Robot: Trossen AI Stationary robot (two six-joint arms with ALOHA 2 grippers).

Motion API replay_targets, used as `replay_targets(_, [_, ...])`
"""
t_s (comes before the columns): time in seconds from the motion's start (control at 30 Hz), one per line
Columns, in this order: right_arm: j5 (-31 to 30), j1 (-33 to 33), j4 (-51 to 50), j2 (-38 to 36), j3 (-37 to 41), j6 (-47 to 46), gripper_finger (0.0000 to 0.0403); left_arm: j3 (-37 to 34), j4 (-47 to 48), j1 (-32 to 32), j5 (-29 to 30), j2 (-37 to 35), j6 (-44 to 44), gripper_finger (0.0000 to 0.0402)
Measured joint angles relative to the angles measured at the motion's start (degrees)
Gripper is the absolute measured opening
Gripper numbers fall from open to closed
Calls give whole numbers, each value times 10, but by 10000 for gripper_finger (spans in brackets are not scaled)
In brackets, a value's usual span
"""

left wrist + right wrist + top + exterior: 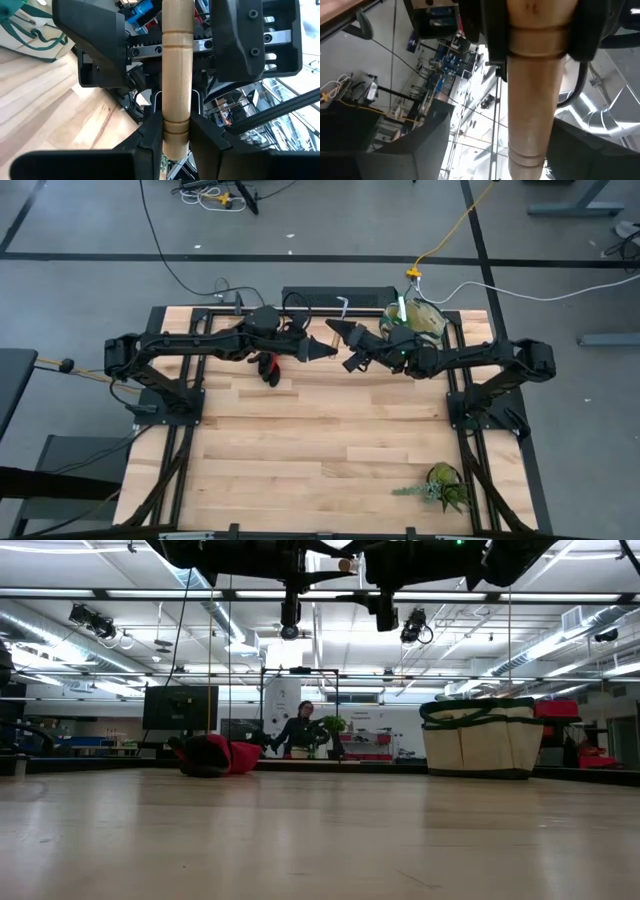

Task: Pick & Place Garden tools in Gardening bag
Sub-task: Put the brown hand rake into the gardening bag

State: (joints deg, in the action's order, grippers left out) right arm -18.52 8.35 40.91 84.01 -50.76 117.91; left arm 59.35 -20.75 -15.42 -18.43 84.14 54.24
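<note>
Holding wooden handle (177, 75) in left jaws (176, 137), clamped | right jaws (530, 20) wide open around its far end | handle runs toward table's back edge, right arm nearer bag.

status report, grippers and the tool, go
Left gripper shut on wooden handle, mid-air. Right gripper open around it. Bag far right, right arm between.

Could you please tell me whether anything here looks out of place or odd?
Nothing looks damaged. The leafy green plant seems to lie on its side near the wooden table's corner; the left pincer holds a wooden-handled tool in mid-air.
</note>
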Motion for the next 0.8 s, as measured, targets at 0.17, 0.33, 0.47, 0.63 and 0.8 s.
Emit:
replay_targets(0.17, [-17, -9, 2, 0, 0, 2, 297, 0, 0, 0, -3, 0, 0, 87])
replay_targets(0.33, [-84, -26, 3, 0, 0, -2, 297, 0, 0, 0, -3, 0, 0, 87])
replay_targets(0.47, [-95, -36, 3, 0, 0, -4, 297, 0, 0, 0, -3, 0, 0, 87])
replay_targets(0.63, [-96, -44, 4, 0, 0, -12, 297, 0, 0, 0, 1, 0, 0, 87])
replay_targets(0.8, [-147, -47, 9, 0, 0, -41, 297, 0, 0, 0, 2, 0, 0, 87])
